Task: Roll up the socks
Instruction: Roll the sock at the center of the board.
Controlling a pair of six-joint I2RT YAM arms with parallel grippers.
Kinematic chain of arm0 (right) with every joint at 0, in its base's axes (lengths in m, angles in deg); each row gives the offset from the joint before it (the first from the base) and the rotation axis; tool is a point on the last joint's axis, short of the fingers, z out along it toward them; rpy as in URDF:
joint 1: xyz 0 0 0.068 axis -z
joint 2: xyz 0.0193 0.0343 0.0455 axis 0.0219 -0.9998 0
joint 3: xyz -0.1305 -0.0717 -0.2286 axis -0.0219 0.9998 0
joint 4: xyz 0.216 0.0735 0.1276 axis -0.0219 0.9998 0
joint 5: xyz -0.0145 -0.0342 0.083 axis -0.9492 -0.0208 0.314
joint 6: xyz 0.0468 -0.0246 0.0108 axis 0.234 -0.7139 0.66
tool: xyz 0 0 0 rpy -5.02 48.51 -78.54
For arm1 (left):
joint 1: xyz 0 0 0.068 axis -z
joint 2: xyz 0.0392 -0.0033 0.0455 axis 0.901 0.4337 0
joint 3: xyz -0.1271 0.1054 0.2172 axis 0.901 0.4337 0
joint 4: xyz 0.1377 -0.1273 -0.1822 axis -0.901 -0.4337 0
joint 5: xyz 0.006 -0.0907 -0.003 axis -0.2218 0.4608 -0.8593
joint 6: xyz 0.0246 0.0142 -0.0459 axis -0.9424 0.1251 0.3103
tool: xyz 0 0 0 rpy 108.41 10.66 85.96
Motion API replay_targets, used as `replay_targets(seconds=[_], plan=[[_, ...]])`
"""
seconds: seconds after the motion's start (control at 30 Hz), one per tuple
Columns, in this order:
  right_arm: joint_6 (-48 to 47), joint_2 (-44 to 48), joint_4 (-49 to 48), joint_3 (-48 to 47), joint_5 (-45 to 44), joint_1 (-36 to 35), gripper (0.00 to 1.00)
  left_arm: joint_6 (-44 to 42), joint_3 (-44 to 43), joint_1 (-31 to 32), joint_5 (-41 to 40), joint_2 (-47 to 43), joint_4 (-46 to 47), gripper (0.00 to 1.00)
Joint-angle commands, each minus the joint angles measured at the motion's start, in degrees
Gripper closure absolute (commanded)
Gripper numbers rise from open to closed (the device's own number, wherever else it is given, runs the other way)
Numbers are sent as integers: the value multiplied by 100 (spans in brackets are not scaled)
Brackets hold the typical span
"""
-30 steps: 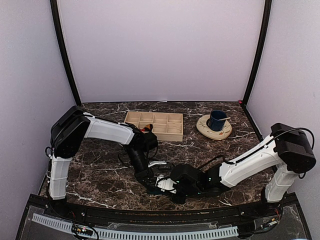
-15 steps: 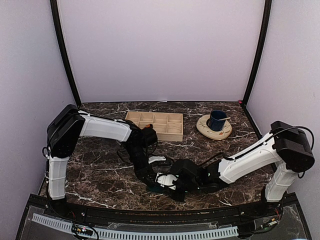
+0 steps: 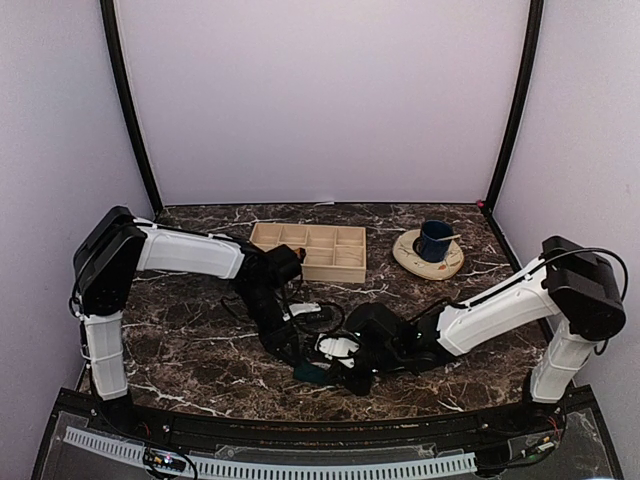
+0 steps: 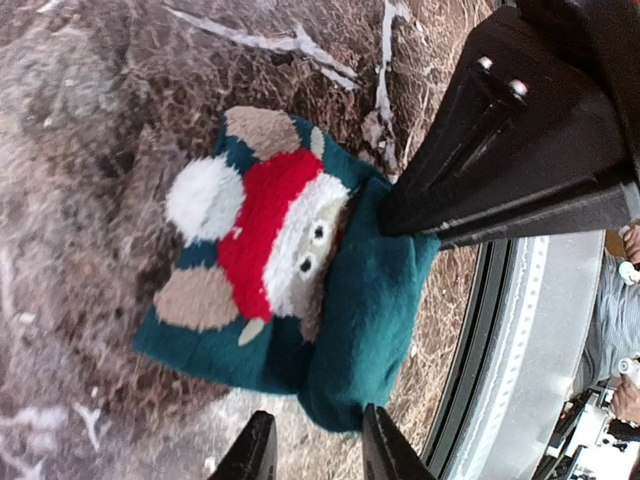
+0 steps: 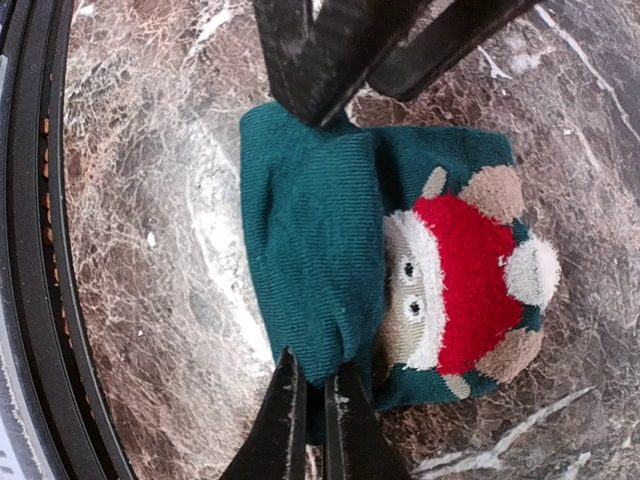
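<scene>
The dark teal-green sock with the red-and-white Santa figure (image 4: 285, 270) lies folded on the marble near the table's front edge; it also shows in the right wrist view (image 5: 310, 240) and as a small teal patch in the top view (image 3: 307, 373). My right gripper (image 5: 315, 420) is shut on the edge of the folded plain teal part. My left gripper (image 4: 315, 455) is open at the fold's other end, one finger (image 4: 385, 450) just touching it. From above, the left gripper (image 3: 294, 352) and right gripper (image 3: 328, 368) meet over the sock. The black argyle sock is not visible.
A wooden compartment tray (image 3: 308, 250) stands at the back middle. A blue cup (image 3: 434, 240) sits on a cream saucer (image 3: 410, 258) at the back right. The black front rail (image 4: 500, 330) runs close beside the sock.
The left arm has swung left and back, but its gripper still touches the sock. The right gripper has moved slightly back and right, still holding the sock.
</scene>
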Motion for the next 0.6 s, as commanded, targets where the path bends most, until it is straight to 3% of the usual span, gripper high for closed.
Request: replay_targets(seconds=[0.0, 0.37, 0.57], plan=[[376, -161, 291, -82, 347, 216, 100, 128, 185, -52, -136, -523, 142, 68], [876, -351, 469, -298, 1665, 769, 100, 528, 957, -62, -1465, -1309, 1526, 68], [1115, -553, 562, -469, 2503, 1093, 100, 575, 1606, 28, -1813, -1999, 2402, 66]])
